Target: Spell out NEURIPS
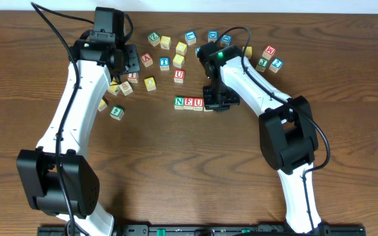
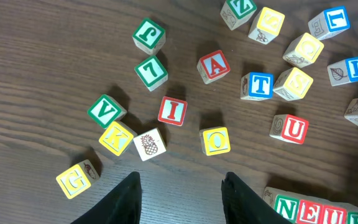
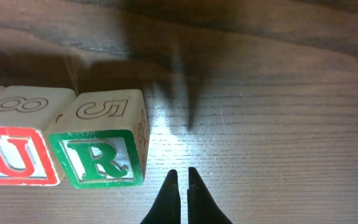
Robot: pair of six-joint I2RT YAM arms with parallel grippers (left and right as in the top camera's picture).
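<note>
A row of cubes reads N (image 1: pixel 179 102), E (image 1: pixel 189 102), U (image 1: pixel 197 103) at the table's middle. The green R cube (image 3: pixel 98 155) ends that row, beside the red U (image 3: pixel 17 158). My right gripper (image 3: pixel 180 177) is shut and empty, low over the wood just right of the R; in the overhead view it (image 1: pixel 218 101) covers the R. The left gripper (image 2: pixel 182 193) hovers open with nothing between its fingers. The red I cube (image 2: pixel 173 111) lies ahead of it, and the yellow S cube (image 2: pixel 294 83) lies farther right. No P cube shows.
Loose cubes lie scattered at the back: red A (image 2: pixel 214 66), blue T (image 2: pixel 257 85), a second red U (image 2: pixel 289 129), yellow O (image 2: pixel 215 140), green V (image 2: pixel 106 111), yellow G (image 2: pixel 76 179). Another cluster (image 1: pixel 268 59) sits back right.
</note>
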